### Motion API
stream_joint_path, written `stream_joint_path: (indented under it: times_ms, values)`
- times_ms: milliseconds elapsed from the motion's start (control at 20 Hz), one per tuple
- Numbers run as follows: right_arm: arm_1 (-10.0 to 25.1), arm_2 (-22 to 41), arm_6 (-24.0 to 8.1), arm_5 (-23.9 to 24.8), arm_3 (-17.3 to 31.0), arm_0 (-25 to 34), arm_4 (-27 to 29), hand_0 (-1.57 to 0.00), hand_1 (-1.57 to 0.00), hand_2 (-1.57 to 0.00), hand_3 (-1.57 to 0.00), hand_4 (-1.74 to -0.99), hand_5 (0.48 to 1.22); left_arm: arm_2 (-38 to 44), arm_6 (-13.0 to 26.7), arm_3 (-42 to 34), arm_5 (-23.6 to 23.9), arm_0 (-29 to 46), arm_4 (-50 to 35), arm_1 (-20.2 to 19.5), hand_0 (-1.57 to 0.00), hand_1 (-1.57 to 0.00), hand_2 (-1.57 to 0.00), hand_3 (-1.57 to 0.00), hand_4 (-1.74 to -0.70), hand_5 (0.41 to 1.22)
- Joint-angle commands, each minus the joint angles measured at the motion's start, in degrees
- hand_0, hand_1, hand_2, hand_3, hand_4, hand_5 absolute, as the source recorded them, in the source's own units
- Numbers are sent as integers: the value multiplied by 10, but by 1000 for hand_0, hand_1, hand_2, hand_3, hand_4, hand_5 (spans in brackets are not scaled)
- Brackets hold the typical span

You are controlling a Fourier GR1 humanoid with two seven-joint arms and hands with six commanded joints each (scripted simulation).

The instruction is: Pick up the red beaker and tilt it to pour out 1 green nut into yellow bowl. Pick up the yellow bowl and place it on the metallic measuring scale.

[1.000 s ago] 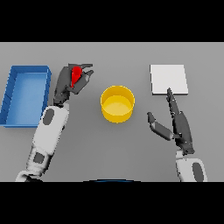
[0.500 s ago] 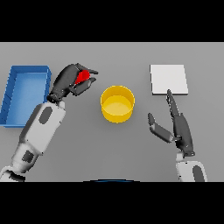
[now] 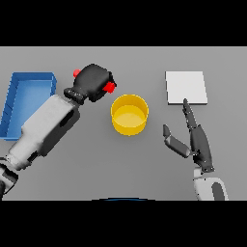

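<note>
**Red beaker held tipped beside the yellow bowl**

The red beaker [image 3: 110, 87] is enclosed in the left hand [image 3: 92, 83], whose dark fingers are curled tightly round it. Only two small patches of red are seen: one at the hand's right edge, toward the bowl, and one at its far left edge. From this the beaker appears to be lying tilted on its side, though its mouth is covered by the hand and cannot be made out. The hand is held just left of the yellow bowl [image 3: 129, 114], and slightly farther away; whether beaker and bowl rim touch cannot be told. The left arm is stretched in from the near left corner.

The yellow bowl is set upright on the grey table [image 3: 96, 164], near the middle of the scene. Its inside is seen as plain yellow; no green nut can be distinguished in it.

The metallic measuring scale [image 3: 186, 87], a pale square plate, is lying at the far right, well apart from the bowl. A blue tray [image 3: 19, 91] is placed at the far left, beside the left arm.

The right hand [image 3: 195, 140] is held near the right, below the scale, its fingers straight and spread, with the thumb set apart toward the bowl. Nothing is gripped by it.
</note>
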State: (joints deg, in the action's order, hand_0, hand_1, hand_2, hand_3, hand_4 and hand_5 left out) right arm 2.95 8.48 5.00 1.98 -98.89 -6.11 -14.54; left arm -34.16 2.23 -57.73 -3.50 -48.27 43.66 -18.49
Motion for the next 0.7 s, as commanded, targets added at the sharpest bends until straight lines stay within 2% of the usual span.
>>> stream_joint_path:
  times_ms: [0,100,300,450,500,650]
  values:
    - [0,-1,3,1,1,4,0,1,1,1,1,-1261,715,-15,-5,14,-13,-20,15,-1,-1570,-1570,-1570,-1570,-1690,1198]
    - [-5,-2,5,6,10,5,0,1,1,1,1,-1258,697,-51,-20,41,-35,-52,45,-5,-1571,-1571,-1571,-1571,-1613,1206]
    - [-9,-8,-1,11,4,1,6,1,1,1,1,-1225,663,-115,-32,63,-93,-104,80,7,-1571,-1571,-1571,-1571,-1684,1215]
    - [-14,-4,1,19,8,5,-4,1,1,1,1,-1198,650,-156,-36,95,-112,-139,104,21,-1571,-1571,-1571,-1571,-1709,1218]
    - [-15,-1,6,23,11,0,-11,1,1,1,1,-1193,649,-169,-44,95,-123,-149,111,14,-1571,-1571,-1571,-1571,-1715,1219]
    - [-7,-9,3,21,15,12,-7,1,1,1,1,-1191,649,-213,-36,110,-136,-174,141,23,-1571,-1571,-1571,-1571,-1728,1220]
